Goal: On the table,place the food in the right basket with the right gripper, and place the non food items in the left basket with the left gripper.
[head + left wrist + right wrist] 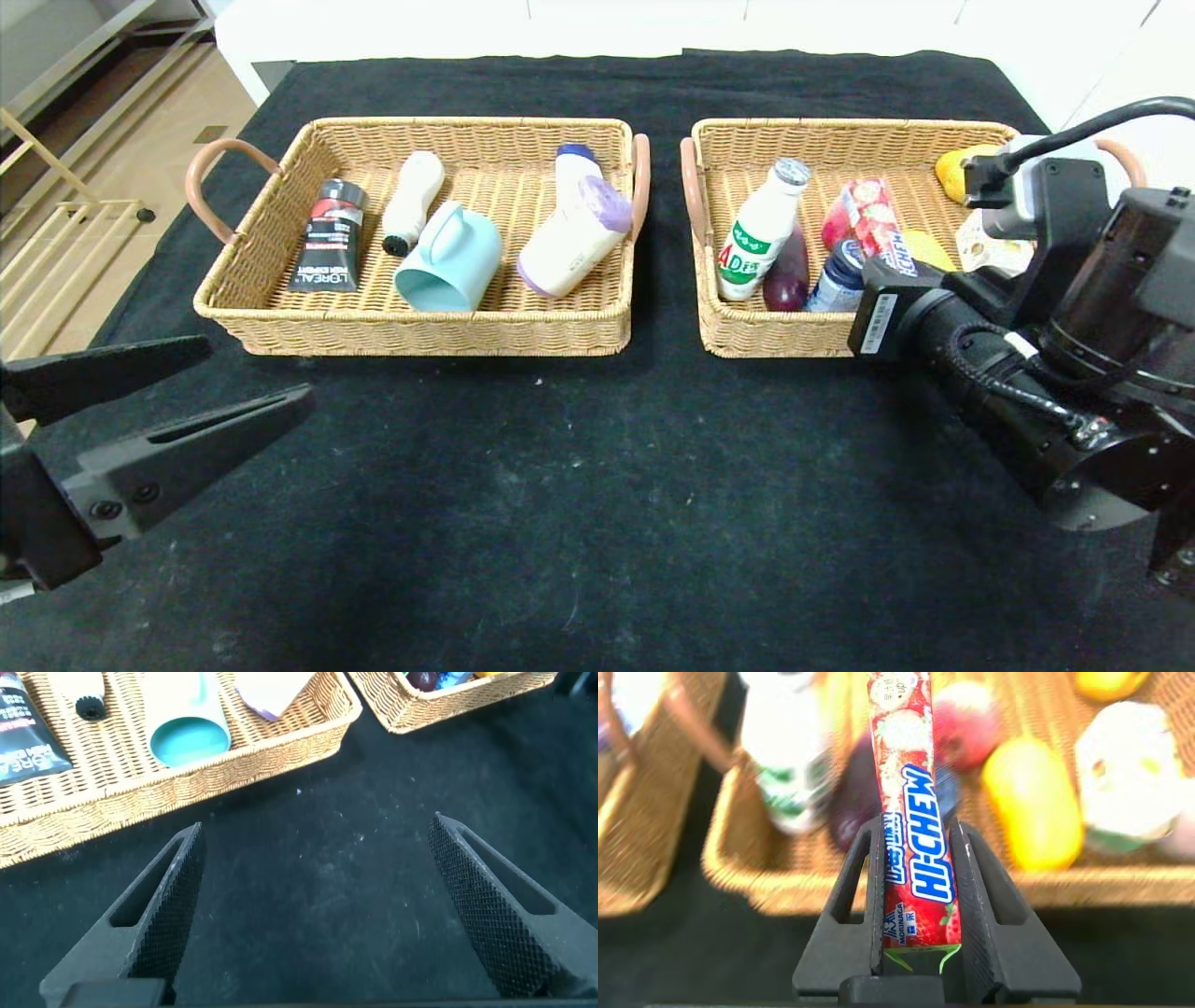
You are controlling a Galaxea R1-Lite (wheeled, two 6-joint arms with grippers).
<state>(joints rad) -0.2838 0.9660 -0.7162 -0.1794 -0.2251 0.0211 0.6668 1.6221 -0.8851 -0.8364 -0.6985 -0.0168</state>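
At the right of the frame, the right claw, clamped on the red candy stick, hovers over the right basket, needing only release; the left claw gapes empty, lower left.

wood floor, wooden rack left.
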